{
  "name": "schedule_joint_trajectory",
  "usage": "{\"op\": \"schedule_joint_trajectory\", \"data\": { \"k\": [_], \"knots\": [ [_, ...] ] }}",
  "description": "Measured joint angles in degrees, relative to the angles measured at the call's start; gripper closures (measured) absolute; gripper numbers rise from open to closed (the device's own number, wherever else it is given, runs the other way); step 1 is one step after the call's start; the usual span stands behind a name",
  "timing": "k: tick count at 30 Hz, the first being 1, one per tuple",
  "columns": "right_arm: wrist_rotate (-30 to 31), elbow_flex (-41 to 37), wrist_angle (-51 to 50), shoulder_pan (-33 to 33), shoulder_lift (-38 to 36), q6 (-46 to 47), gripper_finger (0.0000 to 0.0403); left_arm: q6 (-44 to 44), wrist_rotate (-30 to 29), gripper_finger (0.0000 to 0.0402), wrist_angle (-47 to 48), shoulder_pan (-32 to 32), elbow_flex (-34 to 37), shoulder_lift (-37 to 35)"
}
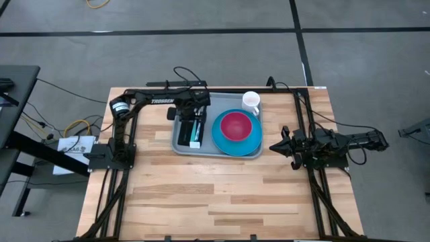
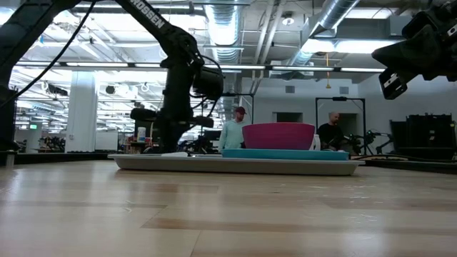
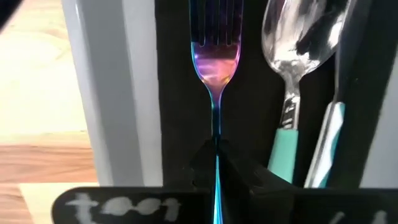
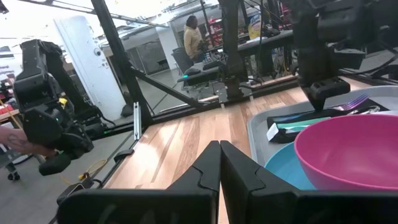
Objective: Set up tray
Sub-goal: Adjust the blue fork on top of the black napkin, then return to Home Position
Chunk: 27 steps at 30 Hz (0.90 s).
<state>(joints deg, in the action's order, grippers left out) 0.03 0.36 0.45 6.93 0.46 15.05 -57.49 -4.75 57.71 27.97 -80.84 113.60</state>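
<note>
The left tool (image 1: pixel 193 115) is pinching the fork (image 3: pixel 216 68) by its handle, directly over the tray's (image 1: pixel 180 145) left part – the fork's long axis runs near-to-far. The right tool (image 1: pixel 283 146) (pressed together, holding nothing) waits just right of the tray well above the worktop (image 1: pixel 201 202).

You get bright, even ceiling light; glare streaks the spoon (image 3: pixel 297 37) (close-up blurred), and arms silhouette darkly against the room.
</note>
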Motion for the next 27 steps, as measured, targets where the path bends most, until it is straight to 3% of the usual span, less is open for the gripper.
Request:
{"op": "schedule_joint_trajectory", "data": {
  "k": [15,27],
  "knots": [
    [0.0,0.0,-0.02,0.01,0.01,-0.02,0.0403,0.9,-0.31,0.0397,-0.63,0.07,0.39,-0.02],
    [0.0,-0.02,0.0,0.0,0.01,-0.01,0.0403,0.87,0.19,0.0331,-0.58,-0.02,0.39,-0.02]
  ]
}}
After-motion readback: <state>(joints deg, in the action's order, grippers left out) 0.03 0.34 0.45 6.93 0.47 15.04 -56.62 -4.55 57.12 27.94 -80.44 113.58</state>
